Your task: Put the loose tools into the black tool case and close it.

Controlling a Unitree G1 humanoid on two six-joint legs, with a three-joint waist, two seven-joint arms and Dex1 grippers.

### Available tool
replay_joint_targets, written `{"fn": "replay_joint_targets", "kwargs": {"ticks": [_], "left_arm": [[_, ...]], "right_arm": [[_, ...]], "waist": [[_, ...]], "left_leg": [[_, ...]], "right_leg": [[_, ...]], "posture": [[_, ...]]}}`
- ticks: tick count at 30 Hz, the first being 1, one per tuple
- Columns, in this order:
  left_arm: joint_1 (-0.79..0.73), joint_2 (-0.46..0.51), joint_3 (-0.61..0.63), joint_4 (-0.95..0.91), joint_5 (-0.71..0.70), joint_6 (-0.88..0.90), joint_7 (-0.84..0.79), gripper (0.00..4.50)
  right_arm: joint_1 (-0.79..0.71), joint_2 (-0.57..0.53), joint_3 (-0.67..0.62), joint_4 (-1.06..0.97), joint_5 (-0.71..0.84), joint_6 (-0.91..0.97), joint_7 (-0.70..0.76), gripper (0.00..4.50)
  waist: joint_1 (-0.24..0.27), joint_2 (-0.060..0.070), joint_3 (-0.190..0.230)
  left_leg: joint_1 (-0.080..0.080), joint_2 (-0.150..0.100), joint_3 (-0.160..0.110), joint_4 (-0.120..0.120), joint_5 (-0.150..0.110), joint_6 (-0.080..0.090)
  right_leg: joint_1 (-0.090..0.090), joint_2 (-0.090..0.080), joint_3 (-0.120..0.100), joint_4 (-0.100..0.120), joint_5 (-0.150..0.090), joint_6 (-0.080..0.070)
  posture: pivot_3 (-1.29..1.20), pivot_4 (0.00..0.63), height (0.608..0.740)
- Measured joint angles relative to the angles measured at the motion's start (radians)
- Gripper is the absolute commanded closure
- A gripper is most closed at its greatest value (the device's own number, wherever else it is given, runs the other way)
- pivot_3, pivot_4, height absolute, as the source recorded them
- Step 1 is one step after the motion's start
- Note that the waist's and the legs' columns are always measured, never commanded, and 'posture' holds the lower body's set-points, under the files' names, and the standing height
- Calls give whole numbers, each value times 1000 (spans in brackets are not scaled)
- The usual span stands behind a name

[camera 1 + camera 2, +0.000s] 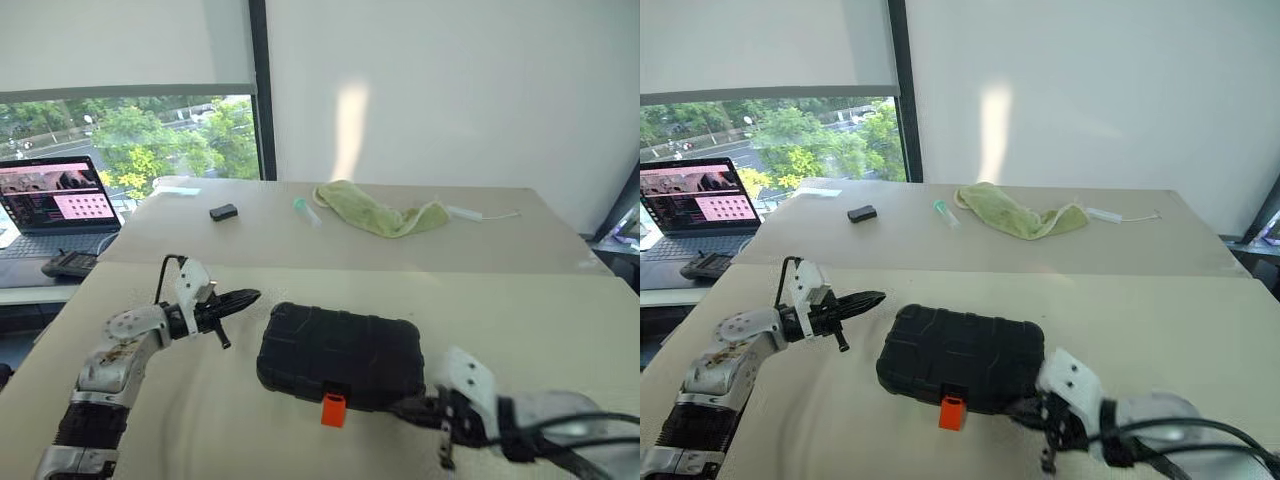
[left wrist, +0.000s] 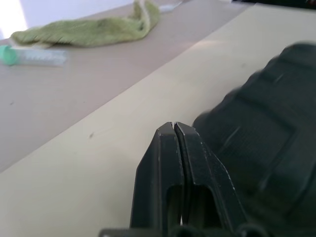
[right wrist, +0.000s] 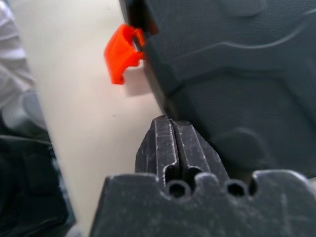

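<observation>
right gripper (image 3: 173, 131): fingers clenched, empty, at the case's near right corner.
latch (image 1: 333, 409): orange, sticking out from the near edge, likely unfastened; press it home squarely.
case (image 1: 340, 355): lid down, mid-bench.
left gripper (image 1: 245, 297): fingers clenched, empty, just left of the case.

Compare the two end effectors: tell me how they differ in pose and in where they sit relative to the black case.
The left end effector sits off the black tool case's left end, pointing roughly level toward it. The right end effector angles down at the case's front edge, right of the orange latch. Both are shut and empty.
</observation>
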Motion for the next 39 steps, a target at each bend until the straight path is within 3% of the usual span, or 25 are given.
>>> {"fn": "replay_joint_targets", "kwargs": {"ticks": [6,10,12,13,14,16,20,22,24,26,30,37,39], "left_arm": [[-29,41,-4,-100,-96,189,-42,4479],[-62,69,-24,-141,-132,272,-91,4479],[-85,70,-43,-154,-135,292,-107,4479],[-97,74,-57,-154,-133,297,-122,4494],[-109,81,-72,-155,-132,302,-139,4081],[-161,86,-114,-145,-123,304,-186,3719],[-207,120,-152,-132,-94,288,-270,2263],[-216,120,-174,-129,-80,287,-284,1706],[-221,114,-206,-129,-60,290,-282,880],[-223,98,-235,-139,-43,295,-270,304],[-241,77,-299,-145,14,289,-258,304],[-254,57,-345,-94,107,247,-257,304],[-254,49,-346,-90,114,244,-256,267]], "right_arm": [[-320,43,86,305,-157,37,-118,4500],[-560,175,185,606,-269,-49,-133,4500],[-592,192,201,679,-305,-110,-128,4500],[-595,194,200,700,-312,-130,-113,4213],[-594,194,199,712,-312,-134,-101,3883],[-541,158,174,655,-276,-116,-42,3380],[-408,110,74,448,-170,-25,13,2001],[-351,108,6,340,-109,32,14,1470],[-323,148,-59,255,-51,98,-16,668],[-313,201,-86,216,-20,147,-66,663],[-306,276,-51,203,-19,197,-148,663],[-327,301,15,265,-48,202,-203,663],[-333,303,39,292,-62,200,-209,1214]], "waist": [[-4,0,1],[-18,-2,2],[-18,-2,2],[-15,-2,2],[-14,-2,2],[-4,-1,2],[0,0,3],[1,0,3],[-2,0,3],[0,0,3],[2,0,3],[0,0,3],[1,0,3]], "left_leg": [[0,-2,1,1,2,1],[0,-1,1,-2,4,-1],[0,-1,0,-2,4,-2],[0,-1,0,-2,4,-2],[-2,-1,0,-2,5,-3],[-6,-2,-1,-2,6,-5],[-11,-4,-1,-2,5,-3],[-12,-4,-1,-1,4,-1],[-12,-4,-1,1,3,-1],[-12,-4,-1,1,1,3],[-11,-5,-1,1,0,4],[-10,-5,-1,1,1,3],[-10,-5,-1,1,1,3]], "right_leg": [[0,-1,1,0,1,-1],[-1,2,2,1,2,-3],[-1,2,1,1,2,-2],[-1,2,0,2,1,-2],[-1,2,0,1,1,-1],[-5,1,0,0,1,0],[-6,0,0,0,0,2],[-6,0,0,-2,0,4],[-6,0,0,-2,0,4],[-6,0,0,-2,0,4],[-7,0,0,-1,0,4],[-7,0,0,0,0,4],[-7,0,0,0,0,4]], "posture": [[0,150,740],[0,150,740],[0,150,740],[0,150,740],[0,150,740],[0,150,740],[0,150,740],[0,150,740],[0,150,740],[0,150,740],[0,150,740],[0,150,740],[0,150,740]]}}
